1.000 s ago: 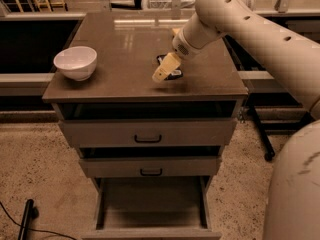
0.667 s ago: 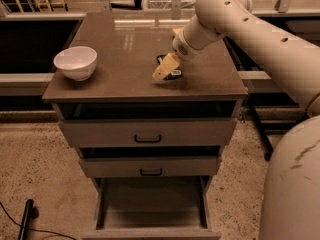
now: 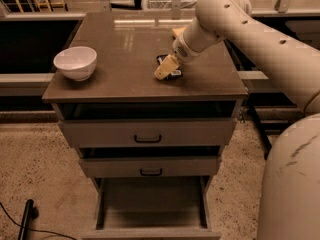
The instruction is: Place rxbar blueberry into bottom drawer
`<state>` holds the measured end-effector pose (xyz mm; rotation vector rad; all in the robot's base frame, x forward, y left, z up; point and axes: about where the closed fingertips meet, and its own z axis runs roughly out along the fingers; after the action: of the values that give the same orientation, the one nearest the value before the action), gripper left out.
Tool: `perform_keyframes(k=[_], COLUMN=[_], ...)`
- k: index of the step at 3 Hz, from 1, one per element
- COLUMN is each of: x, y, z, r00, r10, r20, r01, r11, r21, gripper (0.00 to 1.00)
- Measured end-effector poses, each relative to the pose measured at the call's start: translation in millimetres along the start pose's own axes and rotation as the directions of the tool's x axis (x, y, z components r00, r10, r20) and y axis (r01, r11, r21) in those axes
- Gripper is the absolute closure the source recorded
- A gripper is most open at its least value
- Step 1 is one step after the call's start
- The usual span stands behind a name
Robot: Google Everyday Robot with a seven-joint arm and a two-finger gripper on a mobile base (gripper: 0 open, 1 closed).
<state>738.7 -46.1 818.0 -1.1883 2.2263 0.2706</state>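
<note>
Gripper (image 3: pixel 163 73) sits low over the rxbar blueberry (image 3: pixel 176 74), which lies right of centre on the tabletop (image 3: pixel 115 59); whether it has hold of the bar cannot be told. The pick-up appears to be in hand. Next comes a secure hold, a lift, then a carry down to the open bottom drawer (image 3: pixel 150 204), nearest the camera.

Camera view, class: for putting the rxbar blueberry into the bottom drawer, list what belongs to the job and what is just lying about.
Job: rxbar blueberry on the cabinet top; gripper, right at the bar; open bottom drawer.
Lying about: white bowl; two upper drawers.
</note>
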Motion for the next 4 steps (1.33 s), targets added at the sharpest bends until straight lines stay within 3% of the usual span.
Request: perform_keyframes(k=[1,3,4], x=[2,-1,-12], y=[2,2,15], z=[2,-2,-2], r00=[1.0,1.0,0.995], r10=[0.006,0.006,-0.037], r20=[0.006,0.015,0.091], r01=[-0.006,-0.006,0.045], r11=[0.9999,0.9999,0.9949], r21=[-0.01,-0.016,-0.09], gripper=[0.41,0.84,1.0])
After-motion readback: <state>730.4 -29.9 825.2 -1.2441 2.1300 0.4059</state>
